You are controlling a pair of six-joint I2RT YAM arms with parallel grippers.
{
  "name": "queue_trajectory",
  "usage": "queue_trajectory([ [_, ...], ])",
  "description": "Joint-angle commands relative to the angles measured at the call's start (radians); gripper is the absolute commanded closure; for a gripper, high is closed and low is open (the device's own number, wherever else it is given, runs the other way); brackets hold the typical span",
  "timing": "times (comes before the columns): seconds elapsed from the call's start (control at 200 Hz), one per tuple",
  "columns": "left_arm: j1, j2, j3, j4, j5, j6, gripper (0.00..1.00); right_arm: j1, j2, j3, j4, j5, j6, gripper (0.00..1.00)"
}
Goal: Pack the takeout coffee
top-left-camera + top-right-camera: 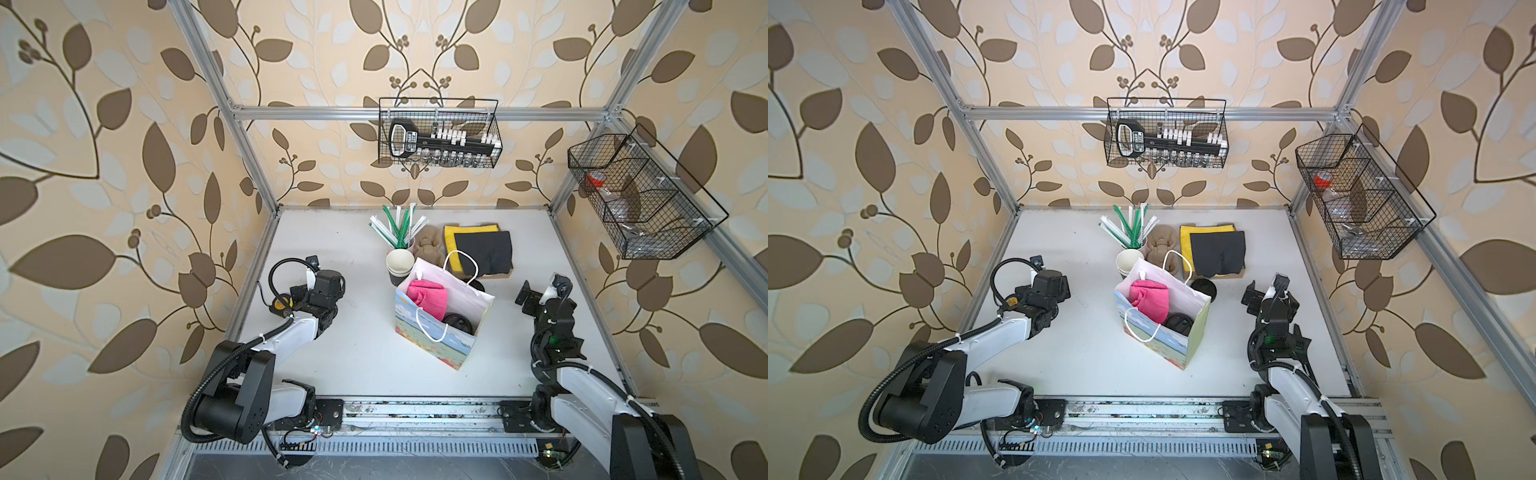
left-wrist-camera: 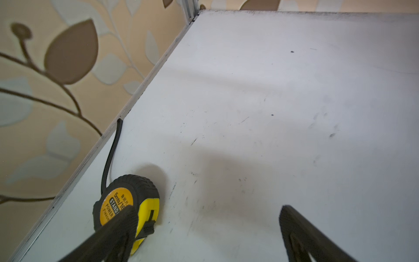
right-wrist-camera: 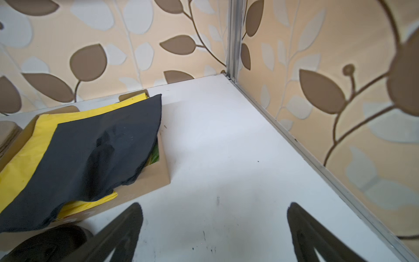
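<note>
The takeout coffee shows only as a round black lid [image 1: 456, 322] [image 1: 1177, 323] inside the open paper gift bag [image 1: 436, 349] [image 1: 1158, 347] at the table's middle. A pink cloth [image 1: 426, 295] lies beside it in the bag, and the bag's wall hides the cup. My left gripper [image 1: 305, 299] [image 1: 1034, 300] [image 2: 207, 208] hovers open over bare table, left of the bag. To the bag's right, my right gripper [image 1: 536, 301] [image 1: 1264, 301] [image 3: 215, 205] is open too, with only bare table between its fingers.
A yellow tape measure [image 2: 127, 202] [image 1: 279, 305] lies by my left gripper's finger. Behind the bag stand lidless cups [image 1: 399, 262], straws [image 1: 399, 228], brown carriers [image 1: 428, 247], a napkin box [image 3: 145, 183] [image 1: 482, 249] and loose black lids [image 1: 1204, 289] [image 3: 49, 245]. Wire baskets [image 1: 440, 133] [image 1: 640, 195] hang on the walls.
</note>
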Motion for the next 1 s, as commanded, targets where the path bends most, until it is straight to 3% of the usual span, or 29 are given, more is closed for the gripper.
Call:
queue_trajectory([
  [0.0, 0.032, 0.049, -0.012, 0.223, 0.101, 0.095, 0.01, 0.002, 0.117, -0.033, 0.292, -0.083, -0.019, 0.00],
  [0.1, 0.042, 0.116, 0.028, 0.238, 0.141, 0.154, 0.01, -0.001, 0.250, -0.042, 0.445, -0.100, -0.028, 0.00],
  [0.165, 0.049, 0.128, -0.023, 0.386, 0.154, 0.197, 0.01, 0.034, 0.284, 0.025, 0.332, -0.120, -0.067, 0.00],
  [0.22, 0.067, 0.158, -0.063, 0.455, 0.176, 0.175, 0.01, 0.047, 0.391, 0.004, 0.513, -0.121, -0.094, 0.00],
  [0.275, 0.086, 0.182, -0.051, 0.462, 0.211, 0.179, 0.01, 0.051, 0.331, 0.016, 0.378, -0.071, -0.061, 0.00],
  [0.325, 0.111, 0.195, -0.001, 0.370, 0.258, 0.161, 0.01, 0.058, 0.384, 0.008, 0.489, -0.072, -0.086, 0.00],
  [0.375, 0.114, 0.198, 0.000, 0.374, 0.262, 0.164, 0.01, 0.052, 0.339, 0.019, 0.391, -0.072, -0.068, 0.00],
  [0.405, 0.113, 0.195, -0.005, 0.376, 0.273, 0.163, 0.01, 0.051, 0.356, 0.008, 0.439, -0.081, -0.075, 0.00],
  [0.435, 0.114, 0.197, -0.013, 0.394, 0.284, 0.173, 0.01, 0.053, 0.372, 0.001, 0.484, -0.084, -0.084, 0.00],
  [0.49, 0.119, 0.186, -0.037, 0.421, 0.315, 0.174, 0.01, 0.052, 0.342, 0.010, 0.411, -0.079, -0.071, 0.00],
  [0.535, 0.141, 0.204, -0.119, 0.580, 0.428, 0.199, 0.01, 0.053, 0.365, 0.008, 0.458, -0.080, -0.079, 0.00],
  [0.565, 0.140, 0.231, -0.140, 0.673, 0.399, 0.201, 0.01, 0.058, 0.363, 0.011, 0.448, -0.070, -0.083, 0.00],
  [0.615, 0.141, 0.204, -0.087, 0.514, 0.387, 0.178, 0.01, 0.058, 0.349, 0.012, 0.417, -0.061, -0.073, 0.00],
  [0.67, 0.139, 0.208, -0.114, 0.583, 0.382, 0.191, 0.01, 0.062, 0.359, 0.003, 0.458, -0.057, -0.082, 0.00],
  [0.995, 0.140, 0.188, -0.116, 0.563, 0.385, 0.185, 0.01, 0.065, 0.350, 0.010, 0.428, -0.041, -0.074, 0.00],
])
